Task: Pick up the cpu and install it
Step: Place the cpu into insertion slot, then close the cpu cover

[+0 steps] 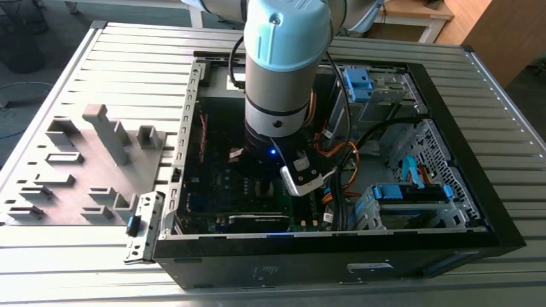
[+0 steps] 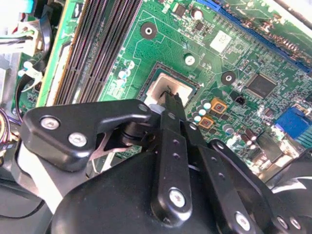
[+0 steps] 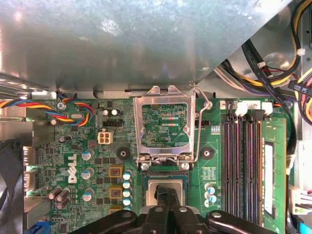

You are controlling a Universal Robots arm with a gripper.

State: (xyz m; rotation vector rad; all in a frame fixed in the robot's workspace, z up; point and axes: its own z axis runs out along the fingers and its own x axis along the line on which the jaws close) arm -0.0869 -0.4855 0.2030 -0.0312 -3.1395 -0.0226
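My end effector (image 2: 169, 101) has its tips drawn together with nothing visibly pinched. The cpu (image 2: 157, 90) lies flat in its socket right under those tips. It is square, its edges parallel to the socket's. The first wrist view adds the raised metal clamp frame (image 3: 165, 127) just beyond the end effector. The exterior view adds the computer case (image 1: 341, 259) on a slatted metal counter (image 1: 128, 51).

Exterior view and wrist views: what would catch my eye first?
In the exterior view, the big arm hangs down into the open case on the slatted table. In the second wrist view, its black gripper is right at the silvery cpu, at the socket on the bright green board.
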